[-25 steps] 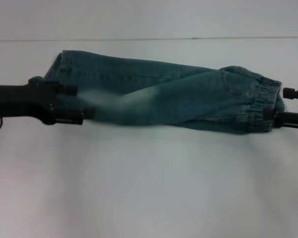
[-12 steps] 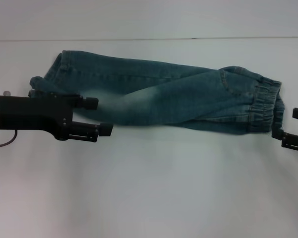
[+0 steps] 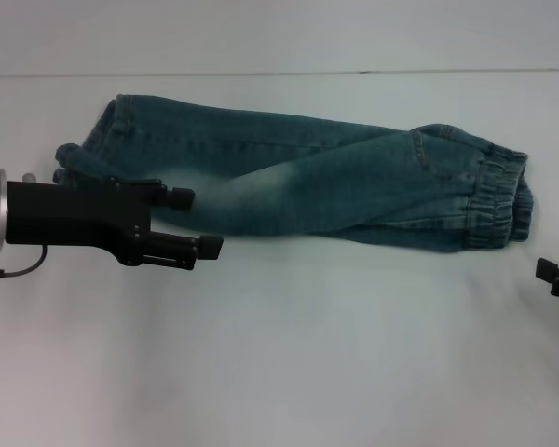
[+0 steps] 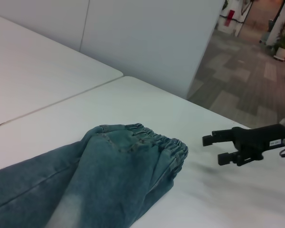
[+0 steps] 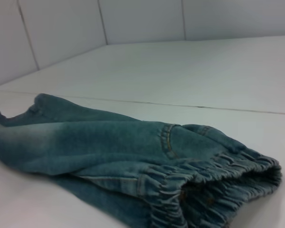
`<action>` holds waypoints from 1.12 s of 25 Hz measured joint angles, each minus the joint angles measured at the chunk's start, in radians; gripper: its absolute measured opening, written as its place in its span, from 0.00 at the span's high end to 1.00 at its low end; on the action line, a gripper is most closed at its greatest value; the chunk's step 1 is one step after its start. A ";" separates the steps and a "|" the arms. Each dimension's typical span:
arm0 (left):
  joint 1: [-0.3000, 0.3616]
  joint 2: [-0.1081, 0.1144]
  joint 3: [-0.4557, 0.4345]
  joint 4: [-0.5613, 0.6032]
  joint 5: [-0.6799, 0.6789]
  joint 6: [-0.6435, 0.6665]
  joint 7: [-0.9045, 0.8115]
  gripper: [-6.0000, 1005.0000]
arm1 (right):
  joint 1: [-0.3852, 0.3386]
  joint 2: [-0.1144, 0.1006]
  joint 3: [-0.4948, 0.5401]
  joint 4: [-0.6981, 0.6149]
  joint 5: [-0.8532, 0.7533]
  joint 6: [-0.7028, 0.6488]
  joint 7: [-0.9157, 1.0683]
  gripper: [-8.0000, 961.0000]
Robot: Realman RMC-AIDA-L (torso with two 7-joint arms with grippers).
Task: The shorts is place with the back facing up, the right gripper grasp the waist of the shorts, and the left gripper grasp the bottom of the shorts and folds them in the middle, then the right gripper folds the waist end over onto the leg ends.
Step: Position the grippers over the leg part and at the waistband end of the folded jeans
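Observation:
The blue denim shorts (image 3: 307, 182) lie folded lengthwise across the white table, leg ends on the left and elastic waist (image 3: 496, 200) on the right. My left gripper (image 3: 197, 222) hovers at the near edge of the leg end, open and empty. My right gripper (image 3: 557, 277) shows only as a tip at the right border, nearer than the waist and apart from it. In the left wrist view the right gripper (image 4: 214, 149) stands open beside the waist (image 4: 156, 142), holding nothing. The right wrist view shows the waist (image 5: 218, 183) close by, with no fingers in it.
The white table (image 3: 289, 354) stretches wide in front of the shorts. A seam between table tops (image 3: 279, 73) runs along the back. In the left wrist view a white wall (image 4: 147, 38) and an open floor area (image 4: 247, 80) lie beyond the table edge.
Both grippers have moved toward the near side. The left one shifted right; the right one moved almost out of view. The shorts lie still.

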State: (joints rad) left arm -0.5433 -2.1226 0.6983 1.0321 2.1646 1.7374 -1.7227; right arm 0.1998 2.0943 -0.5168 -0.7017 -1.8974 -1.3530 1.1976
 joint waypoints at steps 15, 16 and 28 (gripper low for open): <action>0.005 0.000 0.000 -0.010 -0.004 -0.001 -0.009 0.09 | 0.108 -0.001 0.001 0.136 0.034 0.169 -0.090 0.03; 0.004 0.000 0.000 -0.010 -0.004 -0.001 -0.010 0.09 | 0.114 -0.001 0.000 0.143 0.033 0.172 -0.095 0.03; -0.007 0.000 0.000 -0.010 -0.004 -0.007 -0.020 0.09 | 0.171 -0.001 -0.046 0.206 0.028 0.268 -0.094 0.03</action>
State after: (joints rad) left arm -0.5503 -2.1231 0.6979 1.0218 2.1602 1.7301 -1.7423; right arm 0.3706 2.0931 -0.5631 -0.4957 -1.8697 -1.0847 1.1037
